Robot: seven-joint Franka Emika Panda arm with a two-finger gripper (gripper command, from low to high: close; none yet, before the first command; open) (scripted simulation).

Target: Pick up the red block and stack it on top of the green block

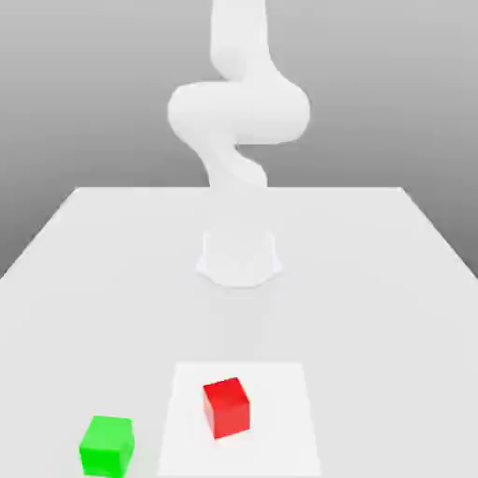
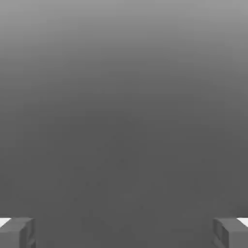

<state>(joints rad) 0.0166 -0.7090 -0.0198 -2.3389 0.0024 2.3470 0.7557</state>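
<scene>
Okay, red block first: bright red cube, matte faces, sitting flat on the white square in the exterior view, a bit toward 10 or 11 o'clock from the square's middle. It's upright, turned so its edges run out of line with the square's sides.

Green block: bright green cube, similar size, upright, well apart from red, between 8 and 9 o'clock of it in the exterior view. It rests on the bare table, just outside the white square, near the corner at the square's 8 o'clock. Blocks aren't stacked; each has its own spot.

Gripper: jaws open, the two fingers set wide apart in the hand view, dark grey, a bit of white by each. Grey gradient behind them.

Arm base: white, on the table, at 12 o'clock from red, well apart from both blocks. Arm is white too, rising from the base, with a wide bulging section spreading toward 9 and 3 o'clock, then running on up past the exterior view's 12 o'clock edge. Table is pale, its far edge straight, grey backdrop beyond it.
</scene>
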